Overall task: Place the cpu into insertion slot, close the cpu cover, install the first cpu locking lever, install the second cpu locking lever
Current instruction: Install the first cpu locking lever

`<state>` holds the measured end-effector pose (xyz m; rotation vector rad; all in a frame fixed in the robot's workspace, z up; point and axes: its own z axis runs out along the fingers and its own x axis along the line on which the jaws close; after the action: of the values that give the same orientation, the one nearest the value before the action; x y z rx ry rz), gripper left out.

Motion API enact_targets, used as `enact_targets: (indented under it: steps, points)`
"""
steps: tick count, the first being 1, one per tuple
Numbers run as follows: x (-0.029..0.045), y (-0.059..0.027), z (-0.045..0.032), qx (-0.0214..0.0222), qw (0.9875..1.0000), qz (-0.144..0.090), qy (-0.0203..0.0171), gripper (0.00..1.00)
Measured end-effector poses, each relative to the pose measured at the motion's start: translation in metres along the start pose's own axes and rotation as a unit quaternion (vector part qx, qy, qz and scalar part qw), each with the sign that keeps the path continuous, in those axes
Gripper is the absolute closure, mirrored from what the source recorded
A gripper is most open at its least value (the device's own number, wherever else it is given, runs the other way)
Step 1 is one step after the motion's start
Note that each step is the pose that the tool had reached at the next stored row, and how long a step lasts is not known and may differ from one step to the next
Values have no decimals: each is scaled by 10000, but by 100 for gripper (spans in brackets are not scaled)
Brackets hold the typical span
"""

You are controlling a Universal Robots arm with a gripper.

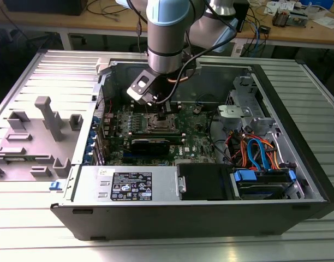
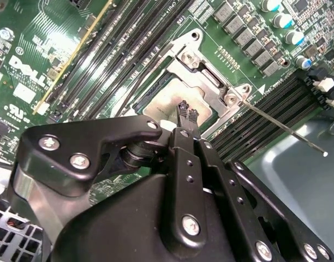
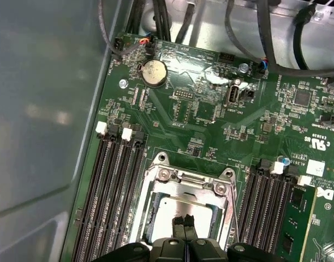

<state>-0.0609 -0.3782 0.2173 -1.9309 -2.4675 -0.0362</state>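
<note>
— Gripper [image 2: 187, 113] reading: hanging narrow, tips pressing together, clasping nothing visible?
— Confirming. Lying flat directly beneath the tips: the cpu [image 3: 178, 204], sitting within the insertion slot [image 3: 154, 213].
— Handling how?
— Judging it light, stiff, slick on top, fragile underneath; favouring opposite edges for any hold.
— Pointing which way?
— Facing metal top up toward the claw; being square, showing no long axis; edges running parallel with the memory slots [image 3: 109, 185] flanking the claw.
</note>
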Motion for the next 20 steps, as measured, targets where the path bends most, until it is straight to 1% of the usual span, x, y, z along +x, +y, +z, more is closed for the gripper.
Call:
enact_targets:
  steps: [14, 15, 17, 18, 20]
  points:
    - [0, 0, 0, 0, 10000, -8, 0, 89]
    - [0, 0, 0, 1, 10000, -61, 1, 89]
    - [-1, 0, 2, 6, 9996, -268, 3, 89]
    - [0, 0, 2, 9, 9992, -390, 4, 89]
    - [0, 0, 3, 11, 9987, -510, 6, 89]
